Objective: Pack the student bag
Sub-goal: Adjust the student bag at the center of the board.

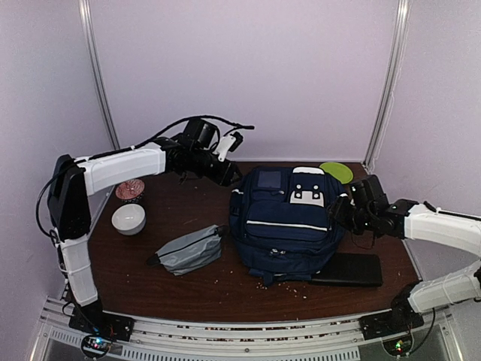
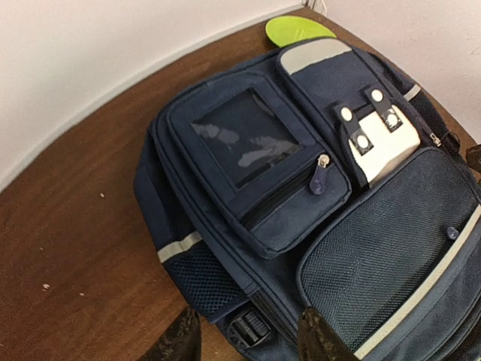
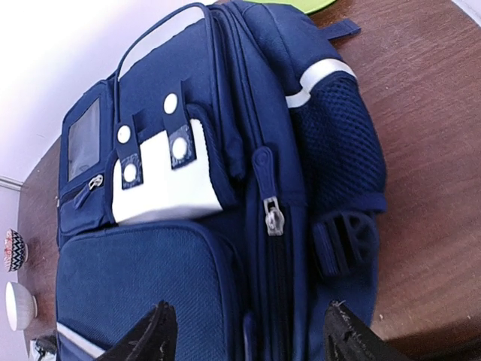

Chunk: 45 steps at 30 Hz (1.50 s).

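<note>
The student bag (image 1: 285, 222) is a navy backpack lying flat in the middle of the table, front pockets up; it also shows in the left wrist view (image 2: 316, 188) and the right wrist view (image 3: 210, 226). My left gripper (image 1: 231, 174) hovers at the bag's back left corner, open and empty, its fingertips (image 2: 180, 342) straddling a side buckle (image 2: 248, 327). My right gripper (image 1: 338, 210) is open and empty at the bag's right side, its jaws spread over the main zip, whose silver slider (image 3: 272, 216) lies just ahead of them.
A grey pouch (image 1: 188, 250) lies front left of the bag. A flat black case (image 1: 352, 269) lies at its front right. A white bowl (image 1: 128, 219) and a patterned bowl (image 1: 129, 190) stand at the left. A green disc (image 1: 336, 171) lies behind the bag. Crumbs scatter near the front edge.
</note>
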Each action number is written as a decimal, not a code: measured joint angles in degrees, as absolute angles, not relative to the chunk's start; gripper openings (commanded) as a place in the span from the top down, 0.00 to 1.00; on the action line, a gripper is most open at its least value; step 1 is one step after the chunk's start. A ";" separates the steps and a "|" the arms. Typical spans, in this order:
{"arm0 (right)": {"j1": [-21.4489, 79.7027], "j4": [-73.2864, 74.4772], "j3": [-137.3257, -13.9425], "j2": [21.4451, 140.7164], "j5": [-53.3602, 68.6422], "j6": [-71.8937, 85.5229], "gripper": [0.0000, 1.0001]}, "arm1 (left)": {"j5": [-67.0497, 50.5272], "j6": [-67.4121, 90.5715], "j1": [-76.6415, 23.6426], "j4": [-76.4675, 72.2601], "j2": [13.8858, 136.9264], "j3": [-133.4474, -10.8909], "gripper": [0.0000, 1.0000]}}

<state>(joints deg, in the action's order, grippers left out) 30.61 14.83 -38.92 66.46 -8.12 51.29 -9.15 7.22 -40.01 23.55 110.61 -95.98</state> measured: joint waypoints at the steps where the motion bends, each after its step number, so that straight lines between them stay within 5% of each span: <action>1: 30.02 13.96 -39.66 68.23 -7.49 51.00 0.37 | -9.47 8.69 -39.99 24.12 111.96 -96.49 0.25; 12: 28.42 12.21 -44.16 79.79 -2.92 49.25 0.46 | -14.72 18.57 -40.18 26.17 119.22 -98.91 0.24; 21: 28.03 11.60 -45.95 83.42 0.97 48.10 0.95 | -16.34 22.15 -40.16 27.64 123.28 -100.88 0.23; 23: 27.90 11.49 -46.35 83.68 1.89 47.11 1.00 | -16.27 22.68 -40.16 28.21 124.36 -100.88 0.24; 26: 27.81 11.57 -47.33 83.77 3.42 45.87 1.00 | -16.32 23.31 -40.16 28.82 125.27 -100.88 0.36; 31: 27.88 12.29 -50.89 84.60 6.31 42.17 1.00 | -16.95 24.36 -40.16 28.38 125.27 -100.71 0.88; 33: 28.10 12.69 -52.95 84.90 7.38 40.53 1.00 | -16.49 25.26 -40.16 26.57 124.62 -98.70 1.00; 45: 32.51 15.05 -67.57 92.03 13.34 34.63 1.00 | -9.17 30.55 -40.14 18.65 108.88 -79.46 1.00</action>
<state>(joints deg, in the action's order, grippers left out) 32.51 15.05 -67.57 92.03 13.34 34.63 -9.17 30.55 -40.14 18.65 108.88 -79.46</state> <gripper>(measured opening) 0.070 0.016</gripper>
